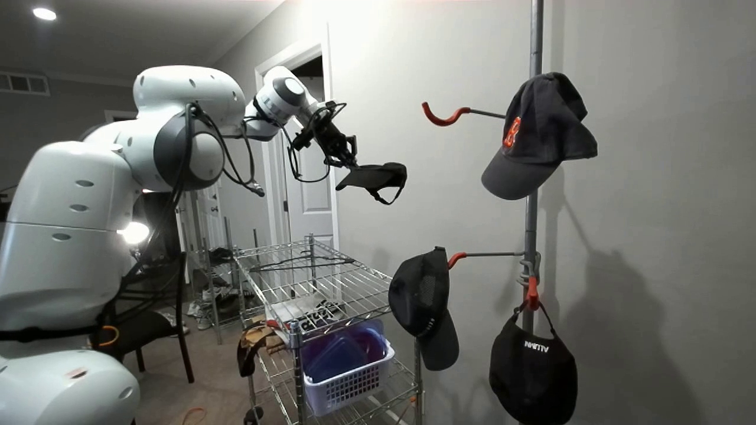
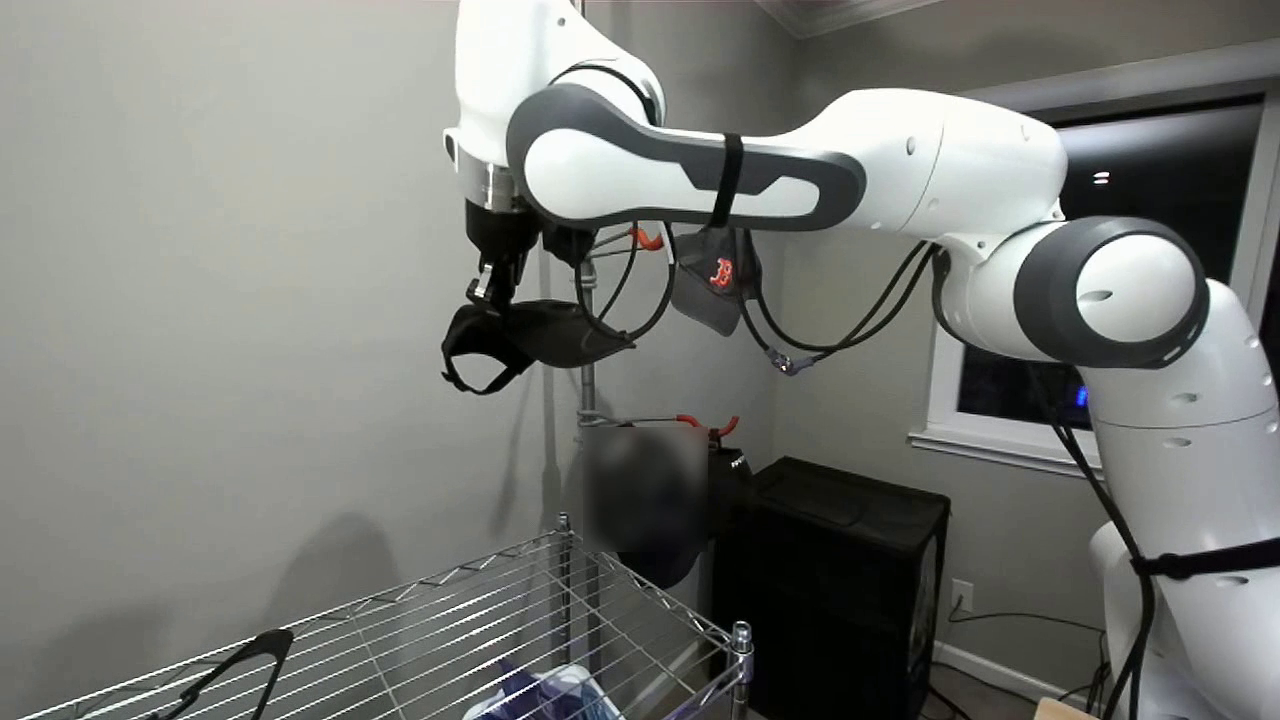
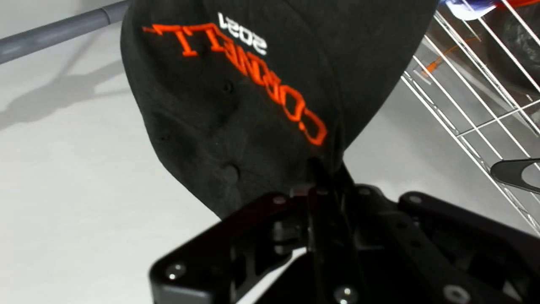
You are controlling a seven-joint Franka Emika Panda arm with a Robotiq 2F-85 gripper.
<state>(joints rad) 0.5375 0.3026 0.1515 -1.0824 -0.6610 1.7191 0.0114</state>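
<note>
"Wrist view, then: what has the gripper (image 3: 329, 181) got?"

"Its jaws are drawn nearly together, with the edge of a black cap (image 3: 202, 126) pinched between them, seemingly close to where brim meets crown. Orange letters run across the cap, reading like CORNELL, with 2021 beside them in white; both look flipped from there."

"So where is the cap, exactly?"

"Held in the air by the gripper. In both exterior views it hangs higher than the wire rack (image 2: 742, 650), well apart from its top edges, with a strap loop dangling below."

"What does the rack carry?"

"On top lies a black hanger-like piece (image 2: 268, 643), tip at the edge along the wall (image 2: 250, 250). Lower down, a white basket (image 1: 348, 383) stands between two corner posts (image 1: 297, 366), with blue and purple plastic (image 1: 342, 354) inside."

"And the pole (image 1: 531, 224) near the rack?"

"High on it hangs a dark cap (image 1: 546, 112) with an orange B, and near that an orange-ended hook (image 1: 442, 123) juts out. Below, a mesh-backed cap (image 1: 416, 295) hangs at another hook (image 1: 456, 259), and a white-lettered cap (image 1: 531, 372) hangs by its strap from a further hook (image 1: 533, 292)."

"Do those two show elsewhere?"

"Partly. In an exterior view a dark shape (image 2: 660, 568) below the lower hooks is mostly blurred; which cap it is, I can't tell."
</note>
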